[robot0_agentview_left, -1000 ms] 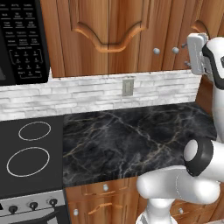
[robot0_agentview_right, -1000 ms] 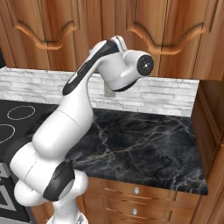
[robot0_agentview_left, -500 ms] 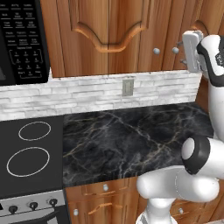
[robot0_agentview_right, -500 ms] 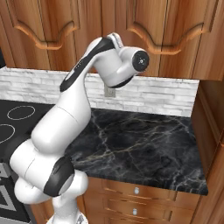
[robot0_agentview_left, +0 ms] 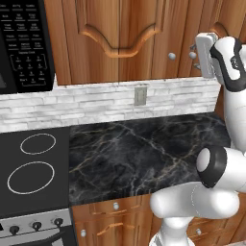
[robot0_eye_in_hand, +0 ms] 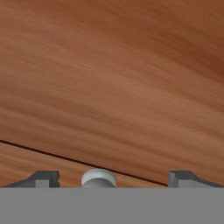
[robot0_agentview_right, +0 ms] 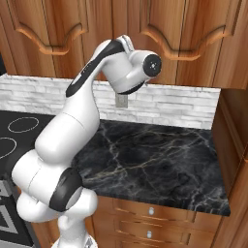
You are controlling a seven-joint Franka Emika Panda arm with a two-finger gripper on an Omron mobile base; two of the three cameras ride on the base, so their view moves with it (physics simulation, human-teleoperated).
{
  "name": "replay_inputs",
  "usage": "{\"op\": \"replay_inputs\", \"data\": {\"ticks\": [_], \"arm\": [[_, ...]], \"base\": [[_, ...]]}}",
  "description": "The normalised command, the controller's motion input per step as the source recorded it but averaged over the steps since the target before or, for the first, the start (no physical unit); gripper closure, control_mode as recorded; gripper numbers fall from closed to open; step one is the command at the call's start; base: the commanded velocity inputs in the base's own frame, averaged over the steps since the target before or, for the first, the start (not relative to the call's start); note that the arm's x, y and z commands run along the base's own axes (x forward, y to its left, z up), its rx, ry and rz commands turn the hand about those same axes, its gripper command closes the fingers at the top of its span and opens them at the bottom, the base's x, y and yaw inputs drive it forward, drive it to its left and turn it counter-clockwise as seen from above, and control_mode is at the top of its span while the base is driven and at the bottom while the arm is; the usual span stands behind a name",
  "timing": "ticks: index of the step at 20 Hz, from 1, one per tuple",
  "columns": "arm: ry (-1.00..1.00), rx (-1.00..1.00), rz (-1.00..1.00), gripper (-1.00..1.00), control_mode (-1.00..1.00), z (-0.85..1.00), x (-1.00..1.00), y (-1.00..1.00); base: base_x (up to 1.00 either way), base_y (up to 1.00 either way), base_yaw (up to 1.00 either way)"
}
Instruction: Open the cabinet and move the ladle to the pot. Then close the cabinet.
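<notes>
Here the tool (robot0_eye_in_hand: 106, 178) is seen spread wide, nothing pinched, with a small round silver knob (robot0_eye_in_hand: 99, 177) sitting between its two dark tips. The cabinet (robot0_agentview_left: 120, 38) hangs on the wall above the marble surface (robot0_agentview_left: 144, 153), right of the microwave (robot0_agentview_left: 24, 45), and its door is shut. The hand is held up close against the wood near the door's edge seam. The door is judged stiff, fairly heavy and hinged, so it will swing rather than lift. The knob is smooth, small and likely slippery; it is best taken squarely across its sides, then pulled straight out from the door.
</notes>
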Motion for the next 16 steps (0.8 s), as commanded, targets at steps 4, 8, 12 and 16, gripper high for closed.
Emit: {"op": "replay_inputs", "data": {"ticks": [4, 8, 12, 16], "arm": [[0.00, 0.00, 0.00, -1.00, -1.00, 0.00, 0.29, 0.03], [0.03, 0.00, 0.00, -1.00, -1.00, -0.02, 0.16, 0.01], [0.00, -0.01, 0.00, 1.00, -1.00, 0.00, 0.00, 0.00], [0.00, 0.00, 0.01, 1.00, -1.00, 0.00, -0.12, 0.00]], "base": [[0.00, 0.00, 0.00], [0.00, 0.00, 0.00], [0.00, 0.00, 0.00], [0.00, 0.00, 0.00]]}}
